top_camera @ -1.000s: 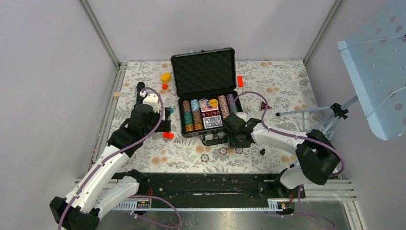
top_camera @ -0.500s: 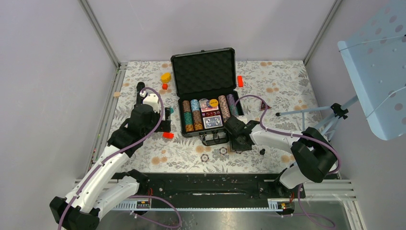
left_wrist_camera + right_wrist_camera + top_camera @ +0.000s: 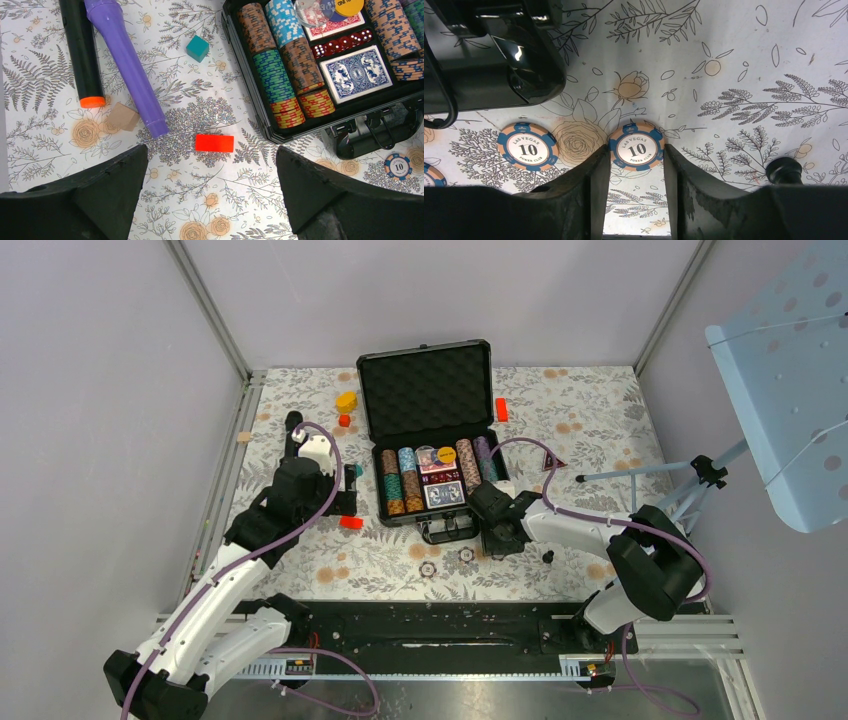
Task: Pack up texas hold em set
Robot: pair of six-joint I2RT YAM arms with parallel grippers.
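Right end effector [image 3: 636,154] | pinching poker chip [image 3: 636,147]; flat on table [image 3: 734,55]

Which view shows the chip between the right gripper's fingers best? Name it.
Right wrist: the 10 chip sits large, lettering legible, between the right gripper's fingers. In the top view that gripper hides it; left wrist misses it.

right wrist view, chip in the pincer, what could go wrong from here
The chip lies flat, caught by the right pincer only at its thin rim, at the very tips; it may slip or flip on lifting. A second chip lies close beside one finger and could get nudged. The black case is near; a careless lift could clip it.
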